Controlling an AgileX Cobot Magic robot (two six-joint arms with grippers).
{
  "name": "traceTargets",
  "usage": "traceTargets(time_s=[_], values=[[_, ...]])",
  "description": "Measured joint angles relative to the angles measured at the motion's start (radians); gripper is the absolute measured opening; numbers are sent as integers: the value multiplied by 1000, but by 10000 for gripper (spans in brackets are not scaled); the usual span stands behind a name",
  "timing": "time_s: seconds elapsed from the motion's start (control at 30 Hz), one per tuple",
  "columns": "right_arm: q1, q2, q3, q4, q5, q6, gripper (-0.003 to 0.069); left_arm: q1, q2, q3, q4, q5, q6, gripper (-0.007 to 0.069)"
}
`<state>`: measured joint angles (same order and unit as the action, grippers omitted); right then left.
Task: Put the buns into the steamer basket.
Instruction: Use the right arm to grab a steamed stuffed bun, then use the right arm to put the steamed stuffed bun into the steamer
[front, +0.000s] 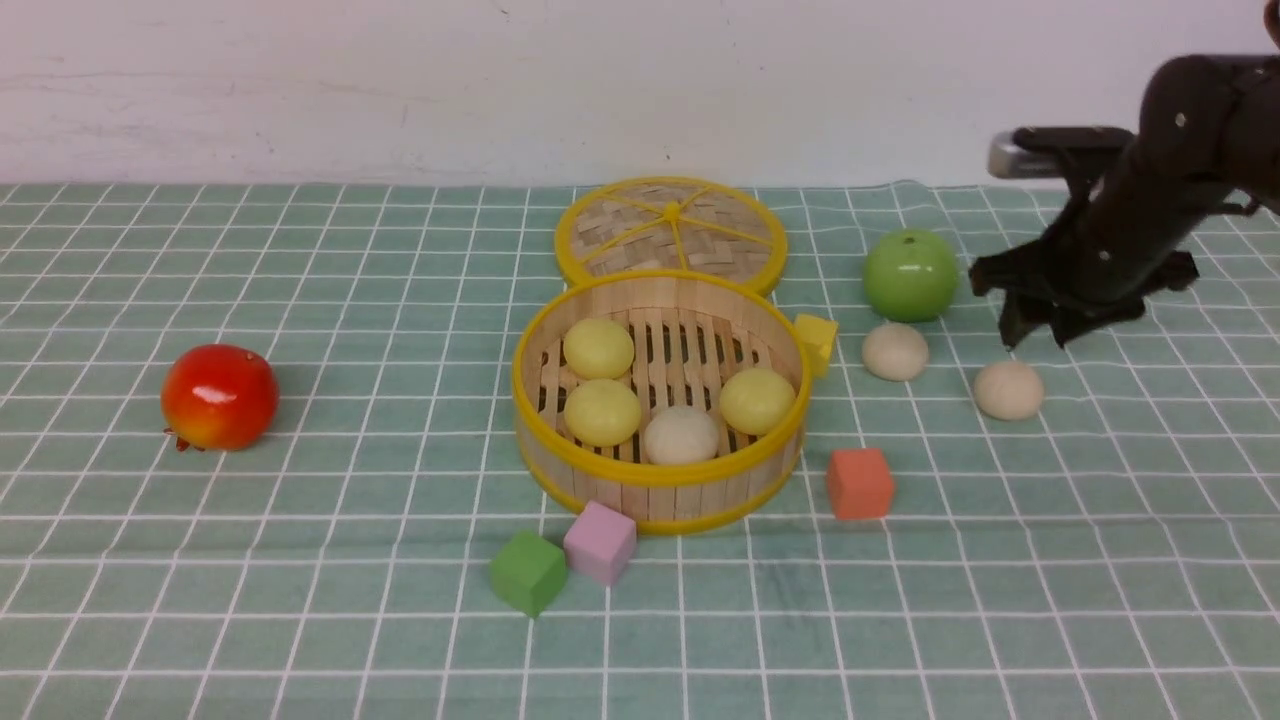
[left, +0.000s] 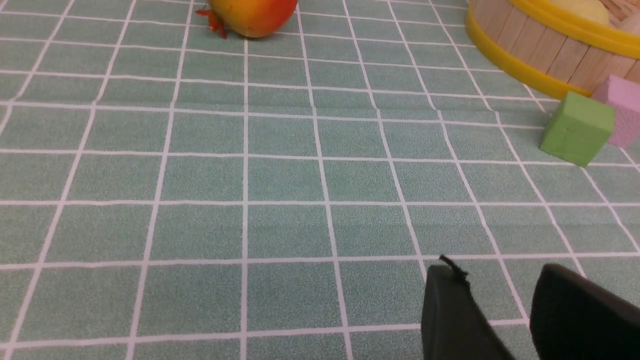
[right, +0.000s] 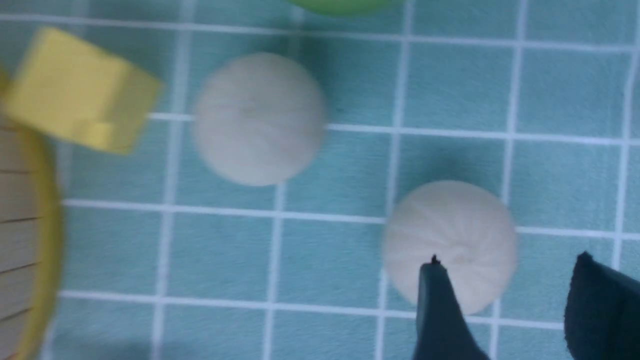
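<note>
The basket (front: 655, 480) sits mid-bench on a green checked cloth (front: 300, 600). Inside it lie three yellow buns (front: 602, 411) and one white bun (front: 680, 434), which rests against the near wall between two of the yellow ones.

Two more pale buns rest on the cloth toward the right edge. The inner bun (front: 895, 351) is just in front of the apple (front: 910, 273). The outer bun (front: 1008, 389) lies further right and a little nearer the front edge.

The right gripper (front: 1035, 335) hangs just above and behind the outer bun, its jaws spread and holding nothing. In its wrist view one fingertip (right: 440, 310) overlaps that bun.

The left gripper (left: 525, 320) shows only in its own wrist view, low over bare cloth. There is a clear gap between its jaws and nothing in them.

The lid (front: 670, 232) lies flat behind the basket, toward the far edge. A yellow cube (front: 816, 340) touches the basket's right side, and an orange cube (front: 859, 483) stands near it on the front right. A pink cube (front: 599, 541) and a green cube (front: 527, 571) sit together by its front wall. A red fruit (front: 219, 395) lies well apart, toward the left edge.
</note>
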<state>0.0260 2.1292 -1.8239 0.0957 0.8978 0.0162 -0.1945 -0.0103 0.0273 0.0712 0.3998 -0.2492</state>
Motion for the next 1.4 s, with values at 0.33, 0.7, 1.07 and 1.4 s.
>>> traceTargets(time_s=[0.33, 0.7, 1.07, 1.4], values=[[-11, 48, 0, 33, -26, 0, 346, 0, 0, 0, 0, 0, 0, 238], [-11, 86, -1, 33, -75, 0, 171, 0, 0, 0, 0, 0, 0, 238], [-13, 86, -5, 53, -72, 0, 1, 0, 0, 0, 0, 0, 0, 238], [82, -49, -5, 299, -122, -125, 1, 0, 0, 0, 0, 0, 0, 238]])
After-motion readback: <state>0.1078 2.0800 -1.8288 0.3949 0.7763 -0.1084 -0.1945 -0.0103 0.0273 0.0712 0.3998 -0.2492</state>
